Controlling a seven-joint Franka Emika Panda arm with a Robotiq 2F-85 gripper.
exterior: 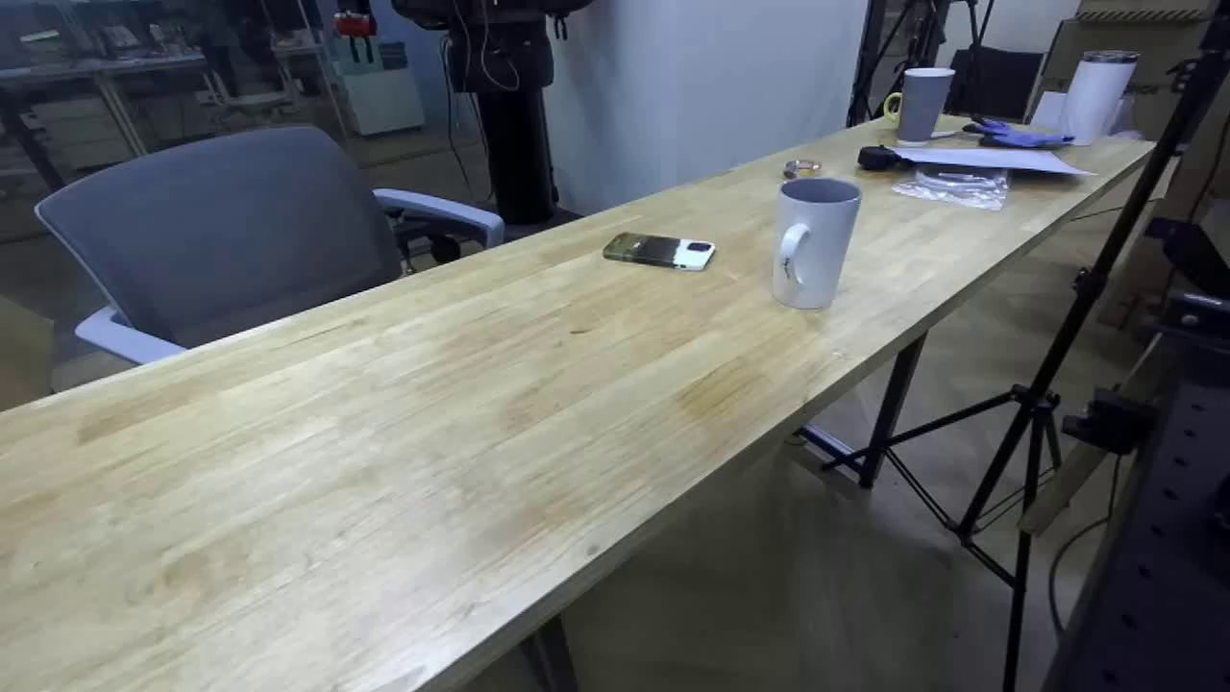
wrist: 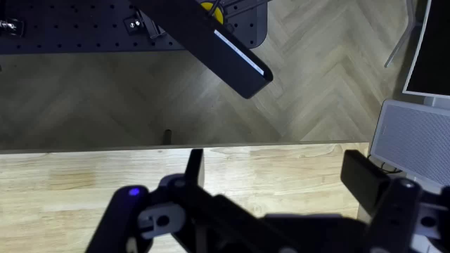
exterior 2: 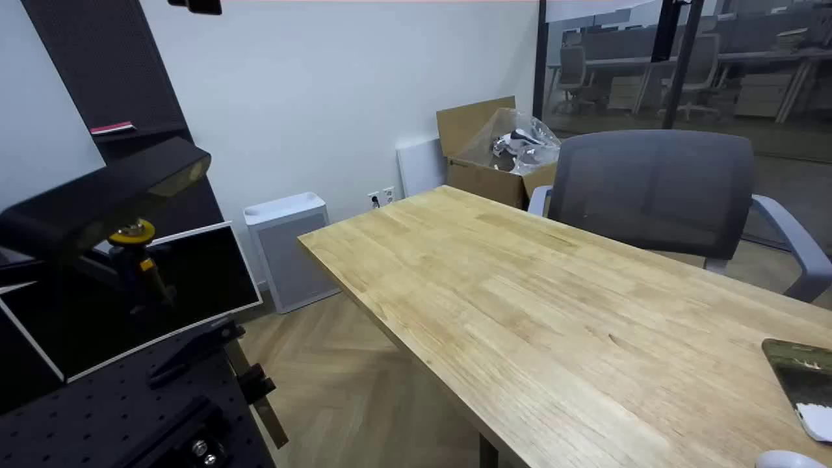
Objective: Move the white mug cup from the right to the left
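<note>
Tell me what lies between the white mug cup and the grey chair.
In an exterior view, a phone lies on the table between the white mug cup and the grey chair.

In an exterior view we have a broad bare stretch of table point(exterior: 365, 452) leading up to the mug point(exterior: 824, 248), with room to pass low. Its handle point(exterior: 790, 255) juts toward that stretch; a phone point(exterior: 659, 252) near the mug lies flat, so we can cross above. Past the mug, a bag point(exterior: 951, 187), paper point(exterior: 990, 160) and a grey cup point(exterior: 921, 106) crowd the far end. A chair point(exterior: 231, 226) lines one long edge; a tripod point(exterior: 1087, 281) stands beside the other. In the wrist view, a black bar point(wrist: 218, 52) juts over the floor point(wrist: 88, 98).
</note>
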